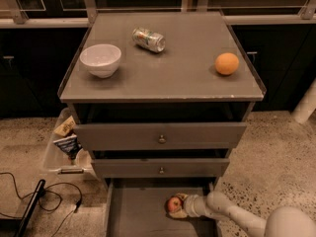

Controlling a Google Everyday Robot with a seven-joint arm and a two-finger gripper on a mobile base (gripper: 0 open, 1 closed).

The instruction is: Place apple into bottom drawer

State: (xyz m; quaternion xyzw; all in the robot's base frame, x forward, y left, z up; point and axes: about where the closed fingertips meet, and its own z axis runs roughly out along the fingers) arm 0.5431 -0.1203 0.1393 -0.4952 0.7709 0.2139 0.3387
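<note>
Right now the gripper (176, 206) sits low inside the open bottom drawer (137, 214), toward its right side. It is opening around the apple (173, 203), with one pale finger above the fruit and one below it. Apple is red with a yellowish patch, and it is inside the drawer tray, over the grey floor. Can't tell whether it touches the floor or hangs just above it. The arm (232, 215) comes in from the lower right, pale and rounded, crossing the drawer's right wall.

Bottom drawer is pulled out well past the two drawers above. The middle drawer (197, 168) is slightly out, and the top drawer (207, 135) sticks out a bit more. Each has a small brass knob at centre.

On the tabletop (177, 73) there are three things. A white bowl (100, 59) stands upright at the left, a crushed can (148, 39) lies on its side near the back centre, and an orange (226, 63) is at the right. All three are well apart.

On the floor left of the cabinet is a clear bin (52, 158) with snack packets in it. A black cable (29, 201) runs along the speckled floor nearby.
</note>
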